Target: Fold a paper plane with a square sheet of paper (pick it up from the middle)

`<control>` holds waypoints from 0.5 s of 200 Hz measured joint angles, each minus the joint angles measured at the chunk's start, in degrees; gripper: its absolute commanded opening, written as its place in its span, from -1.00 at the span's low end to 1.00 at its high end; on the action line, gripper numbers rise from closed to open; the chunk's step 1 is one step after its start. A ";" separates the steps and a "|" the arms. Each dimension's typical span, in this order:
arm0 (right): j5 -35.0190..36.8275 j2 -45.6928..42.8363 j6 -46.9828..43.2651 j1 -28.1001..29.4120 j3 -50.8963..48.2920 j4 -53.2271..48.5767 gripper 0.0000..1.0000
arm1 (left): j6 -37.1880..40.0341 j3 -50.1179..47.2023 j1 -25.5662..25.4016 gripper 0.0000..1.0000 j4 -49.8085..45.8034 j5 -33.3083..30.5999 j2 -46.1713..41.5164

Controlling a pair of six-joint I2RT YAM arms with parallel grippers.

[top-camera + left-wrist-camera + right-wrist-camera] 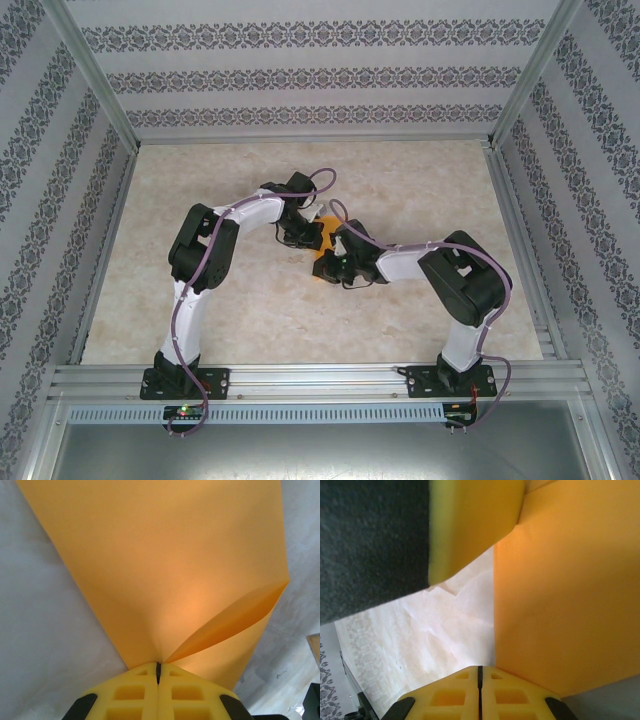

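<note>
I have one orange sheet (322, 240), held between my two arms over the middle of the table (420, 180). My left gripper (158, 667) is pinched tight on it where a flap curls over. My right gripper (480, 670) is closed too, apparently on a neighbouring edge. I judge this an early fold, with no plane yet. Next I must lay that flap flat and press the crease without tearing.

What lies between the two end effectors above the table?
The square sheet of paper spans between the left end effector and the right end effector, as the top external view shows. Both are shut on it.
</note>
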 measured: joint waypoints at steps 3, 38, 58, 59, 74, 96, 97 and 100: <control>-0.02 0.00 0.00 0.13 0.02 -0.02 -0.85 | 0.00 0.00 0.00 -1.00 0.00 0.00 0.00; 0.00 0.61 -0.46 1.46 1.20 -2.14 -0.85 | 0.02 0.00 0.04 -1.00 0.00 0.11 0.09; 0.00 1.03 -1.42 1.55 2.23 -3.89 -0.85 | 0.02 0.00 0.28 -1.00 0.02 0.59 0.20; -0.02 1.07 -1.51 1.55 2.29 -4.00 -0.85 | 0.02 0.00 0.28 -1.00 0.02 0.68 0.20; -0.20 1.31 -1.70 1.53 2.75 -4.70 -0.85 | 0.02 0.00 0.37 -1.00 0.02 0.92 0.26; -0.26 1.40 -1.79 1.55 3.37 -5.77 -0.85 | 0.17 0.00 0.37 -1.00 0.02 0.92 0.26; -0.24 1.40 -1.81 1.55 3.39 -5.88 -0.85 | 0.20 0.00 0.37 -1.00 0.02 0.92 0.26; -0.24 1.40 -1.86 1.55 3.50 -6.08 -0.85 | 0.22 0.00 0.37 -1.00 0.02 0.92 0.26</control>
